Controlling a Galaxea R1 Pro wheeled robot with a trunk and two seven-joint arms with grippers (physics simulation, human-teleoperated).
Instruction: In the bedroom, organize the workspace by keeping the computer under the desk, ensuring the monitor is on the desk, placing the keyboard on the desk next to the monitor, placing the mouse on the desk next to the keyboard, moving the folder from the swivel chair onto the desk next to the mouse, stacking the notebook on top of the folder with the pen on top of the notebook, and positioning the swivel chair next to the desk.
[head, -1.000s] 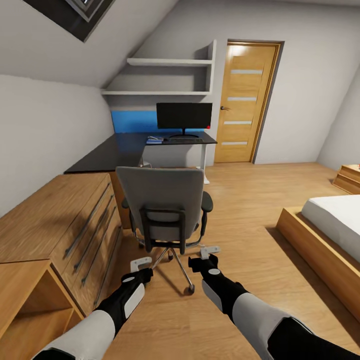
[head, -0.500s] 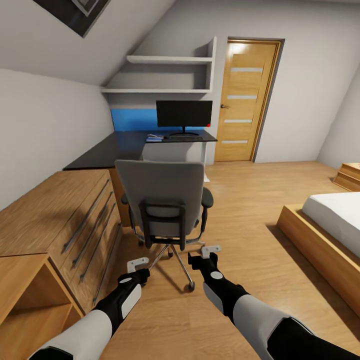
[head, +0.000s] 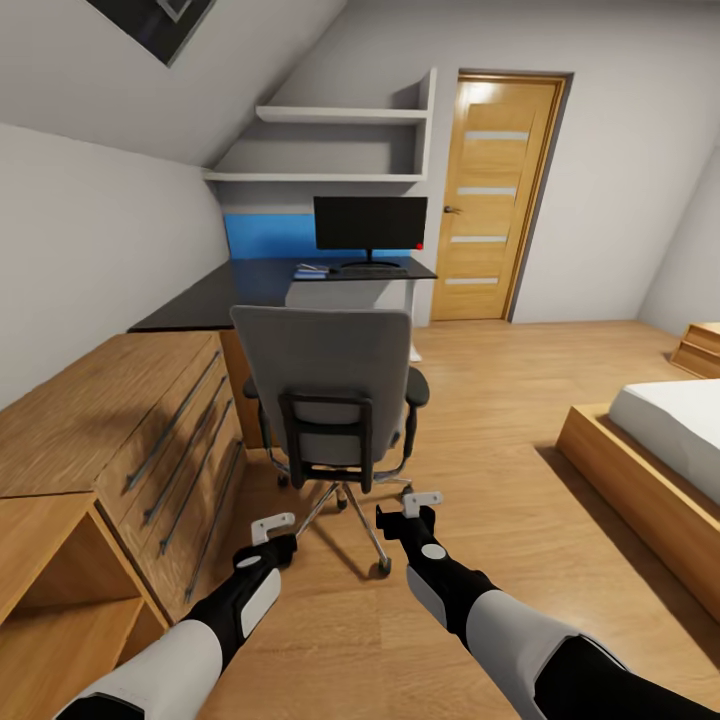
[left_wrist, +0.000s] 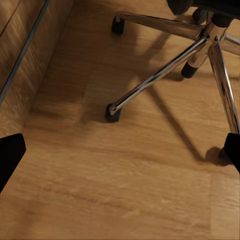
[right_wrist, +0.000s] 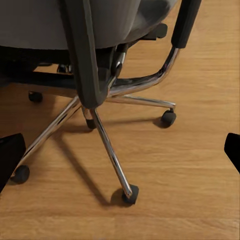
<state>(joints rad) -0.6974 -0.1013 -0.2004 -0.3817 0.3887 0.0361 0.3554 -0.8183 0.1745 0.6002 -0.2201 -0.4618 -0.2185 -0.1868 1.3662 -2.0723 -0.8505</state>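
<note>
The swivel chair (head: 325, 385) stands just ahead with its grey back toward me, and that back hides the seat. Its silver star base (left_wrist: 165, 70) and casters (right_wrist: 130, 195) lie close beyond both grippers. Behind it runs the black desk (head: 215, 295), carrying the monitor (head: 370, 222) and the keyboard (head: 372, 268). Small flat items (head: 310, 270) left of the keyboard are too small to name. The folder, notebook, pen, mouse and computer are hidden or too small to tell. My left gripper (head: 272, 527) (left_wrist: 120, 155) and right gripper (head: 410, 503) (right_wrist: 120, 150) are open and empty, low over the floor.
A light wooden drawer cabinet (head: 150, 430) runs along the left, close to the chair. A bed (head: 660, 450) on a wooden frame stands at the right. A wooden door (head: 495, 200) and wall shelves (head: 340, 115) are at the back. Open floor (head: 500, 400) lies between chair and bed.
The whole view has sunk lower, so the chair and desk sit slightly higher in it. Both arms hold the same pose with grippers open.
</note>
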